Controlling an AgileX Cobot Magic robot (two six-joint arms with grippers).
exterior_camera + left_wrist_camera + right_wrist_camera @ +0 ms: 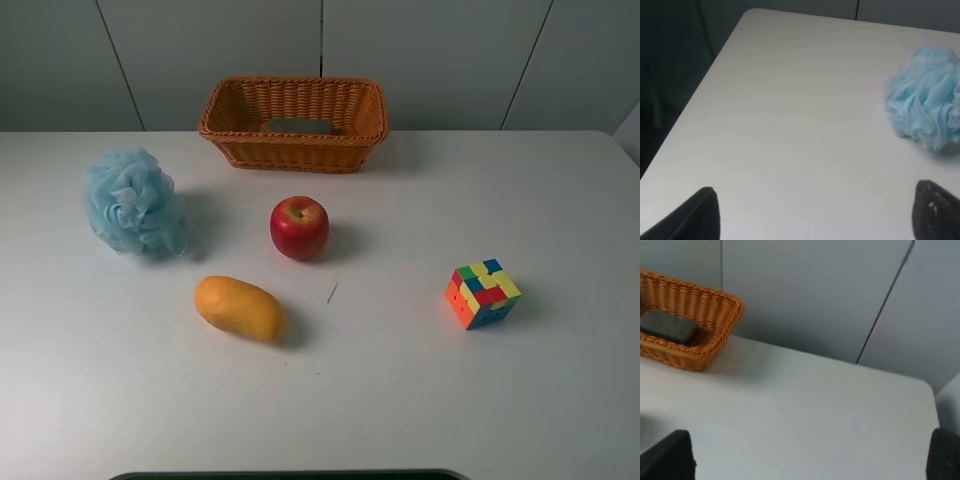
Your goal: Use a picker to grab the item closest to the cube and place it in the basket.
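The grey-topped, blue-based item (299, 127) lies flat inside the wicker basket (240, 145) at the table's far middle; it also shows in the right wrist view (667, 327), in the basket (715, 337). The puzzle cube (482, 293) sits on the table at right. Neither arm shows in the high view. My left gripper (815, 215) is open and empty over the table's left part; its fingertips (695, 217) show wide apart. My right gripper (810, 455) is open and empty, well clear of the basket.
A blue mesh bath pouf (133, 202) sits at left and shows in the left wrist view (926, 97). A red apple (299, 227) and an orange mango (240, 308) lie mid-table. The table's left edge (690, 107) is near.
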